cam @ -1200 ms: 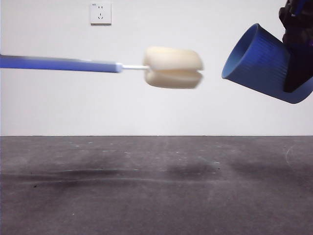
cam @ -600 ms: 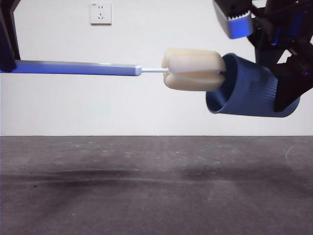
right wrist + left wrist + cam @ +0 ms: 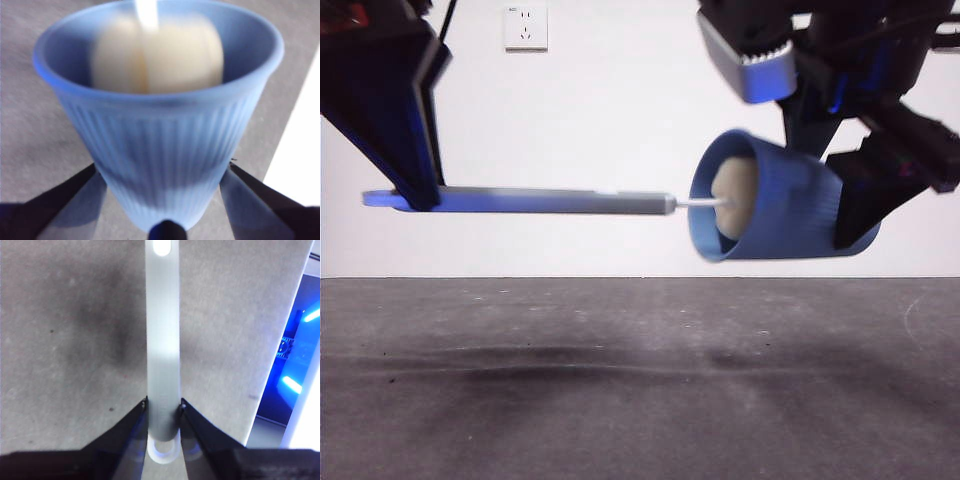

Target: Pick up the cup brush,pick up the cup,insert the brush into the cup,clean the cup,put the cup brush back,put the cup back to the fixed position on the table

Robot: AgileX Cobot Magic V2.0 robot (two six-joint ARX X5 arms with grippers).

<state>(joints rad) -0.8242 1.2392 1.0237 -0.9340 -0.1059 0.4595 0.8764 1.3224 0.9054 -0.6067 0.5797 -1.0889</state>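
Left claw [image 3: 163, 407]: clamped on cup brush [image 3: 560, 201] handle, held level at left.
Right claw [image 3: 162, 172]: clamped on cup [image 3: 775, 212], tipped sideways at right, w/ sponge head inside.
Bench [image 3: 620, 380]: well below both.

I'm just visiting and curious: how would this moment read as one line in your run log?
step: insert brush | left gripper: shut on cup brush | right gripper: shut on cup | sponge head inside cup | both above table

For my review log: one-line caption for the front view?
Sponge head of grey-handled cup brush sits inside tilted ribbed blue plastic cup, both held above the table.
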